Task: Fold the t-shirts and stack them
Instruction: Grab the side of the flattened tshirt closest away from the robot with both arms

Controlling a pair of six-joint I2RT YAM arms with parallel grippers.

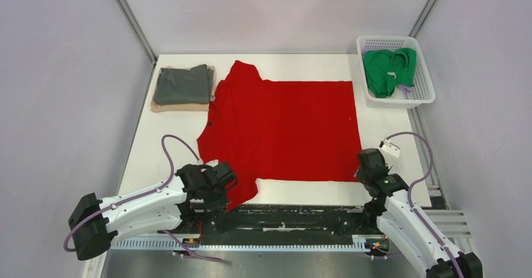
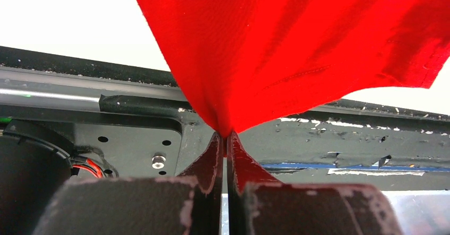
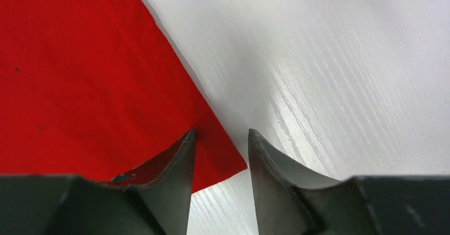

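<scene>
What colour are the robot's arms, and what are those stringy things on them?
The left arm and right arm are white with black joints. Purple cables loop off both. The left tool and right tool each have two dark, pointed fingers.

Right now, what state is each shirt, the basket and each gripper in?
red t-shirt: spread flat, one near sleeve pinched.
tan t-shirt: folded, bottom of the stack.
dark grey t-shirt: folded, on top of it.
basket: upright, holding the green t-shirt and a purple cloth.
green t-shirt: crumpled inside the basket.
left gripper: shut on the red sleeve.
right gripper: open, over the red t-shirt's near right corner.
</scene>
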